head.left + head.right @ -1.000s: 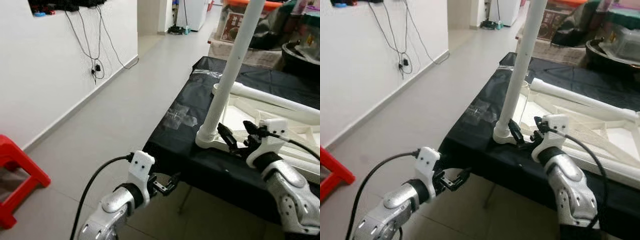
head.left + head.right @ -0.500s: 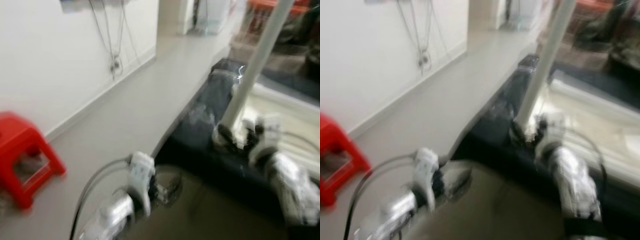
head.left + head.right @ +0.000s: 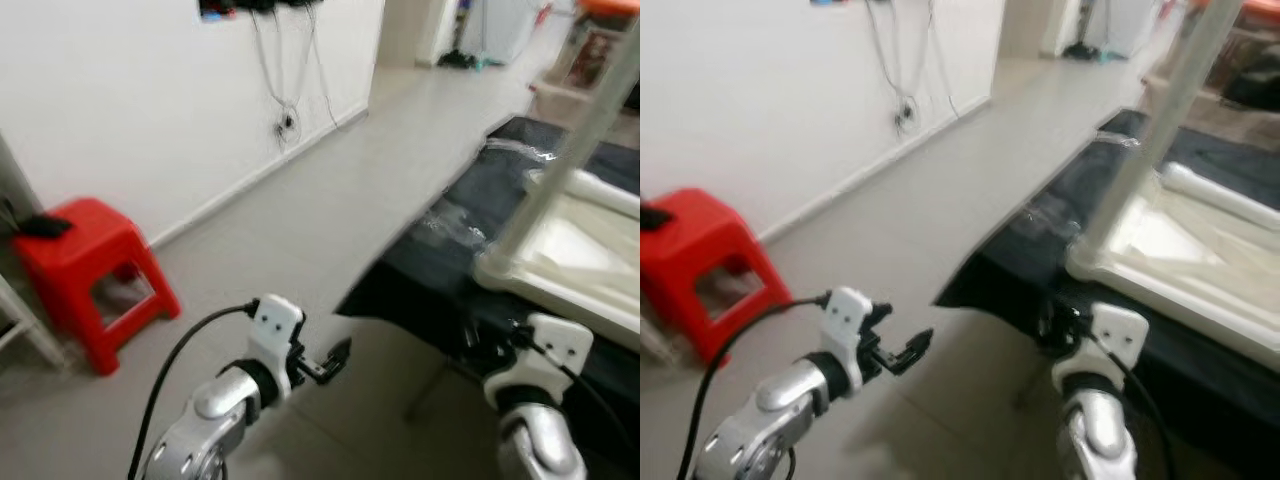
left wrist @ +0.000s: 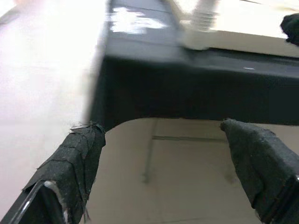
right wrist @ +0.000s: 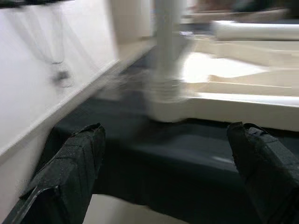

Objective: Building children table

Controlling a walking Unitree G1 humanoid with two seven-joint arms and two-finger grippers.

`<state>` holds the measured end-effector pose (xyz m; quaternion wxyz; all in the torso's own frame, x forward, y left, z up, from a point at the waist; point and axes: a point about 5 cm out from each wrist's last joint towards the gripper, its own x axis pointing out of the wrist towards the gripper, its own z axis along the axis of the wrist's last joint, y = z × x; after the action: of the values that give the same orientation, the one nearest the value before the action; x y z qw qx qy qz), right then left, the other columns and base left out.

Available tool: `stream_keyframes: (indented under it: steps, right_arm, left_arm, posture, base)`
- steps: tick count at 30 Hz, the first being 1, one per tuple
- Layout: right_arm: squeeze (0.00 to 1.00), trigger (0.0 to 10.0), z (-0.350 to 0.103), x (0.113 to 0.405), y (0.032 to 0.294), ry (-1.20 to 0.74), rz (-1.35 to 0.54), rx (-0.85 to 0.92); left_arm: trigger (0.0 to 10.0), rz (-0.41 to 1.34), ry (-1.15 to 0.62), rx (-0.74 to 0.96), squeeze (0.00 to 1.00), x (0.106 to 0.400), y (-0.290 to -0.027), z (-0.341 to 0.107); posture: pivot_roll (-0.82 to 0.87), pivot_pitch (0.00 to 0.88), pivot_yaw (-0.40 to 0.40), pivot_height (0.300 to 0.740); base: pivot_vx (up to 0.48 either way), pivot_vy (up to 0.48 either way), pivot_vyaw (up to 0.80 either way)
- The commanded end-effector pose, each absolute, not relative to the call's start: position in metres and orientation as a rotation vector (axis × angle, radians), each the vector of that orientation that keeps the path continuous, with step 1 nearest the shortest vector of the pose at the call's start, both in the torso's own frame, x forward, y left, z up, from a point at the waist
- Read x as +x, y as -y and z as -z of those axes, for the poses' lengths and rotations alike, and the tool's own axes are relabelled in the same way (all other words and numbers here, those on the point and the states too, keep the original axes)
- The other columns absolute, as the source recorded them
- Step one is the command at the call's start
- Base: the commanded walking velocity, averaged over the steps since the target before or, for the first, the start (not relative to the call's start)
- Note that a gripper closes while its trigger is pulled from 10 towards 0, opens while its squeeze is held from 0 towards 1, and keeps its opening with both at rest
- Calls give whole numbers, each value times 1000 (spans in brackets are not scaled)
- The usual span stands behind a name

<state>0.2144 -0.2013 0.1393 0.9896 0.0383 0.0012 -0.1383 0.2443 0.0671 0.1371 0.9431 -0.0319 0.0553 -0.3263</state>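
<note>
The white children's table (image 3: 575,272) lies upside down on a black-covered table (image 3: 450,240), with one white leg (image 3: 592,130) standing up from its near corner. My right gripper (image 3: 488,350) hangs open just in front of the black table's edge, below that corner and apart from the leg. In the right wrist view its fingers (image 5: 70,172) stand wide apart with the leg's base (image 5: 167,100) blurred beyond them. My left gripper (image 3: 328,362) is open over the floor, left of the table, holding nothing; its fingers (image 4: 77,158) frame the black table edge.
A red plastic stool (image 3: 90,265) stands by the white wall at the left, with a dark object on top. Cables (image 3: 285,95) hang down the wall. Grey tiled floor (image 3: 300,220) runs between wall and table toward a doorway behind.
The view has swung left and pulled back, bringing the red stool further in. My right gripper has come away from the base of the white leg and now hangs lower, off the table.
</note>
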Motion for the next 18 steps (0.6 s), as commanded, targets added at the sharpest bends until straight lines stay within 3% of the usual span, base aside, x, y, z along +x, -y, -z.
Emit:
stream_keyframes:
  steps: [1, 6, 11, 18]
  right_arm:
    - [0, 10000, -135, 214, 192, -20, 256, 55]
    - [0, 10000, -134, 215, 178, -23, 219, 36]
    - [0, 10000, -135, 214, 164, -22, 179, -24]
    - [0, 10000, -135, 215, 165, -30, 190, -26]
  left_arm:
    - [10000, 668, -118, -55, 0, 245, -65, -134]
    - [10000, 656, -117, -46, 0, 246, -66, -134]
    - [10000, 644, -116, -23, 0, 247, -68, -133]
    - [10000, 609, -135, 2, 0, 251, -70, -129]
  posture:
    - [116, 79, -52, 740]
    - [119, 76, -51, 740]
    - [123, 76, -52, 740]
    - [121, 72, -49, 740]
  base:
    - [0, 0, -800]
    - [0, 0, -629]
    - [0, 0, 0]
    - [0, -459, 0]
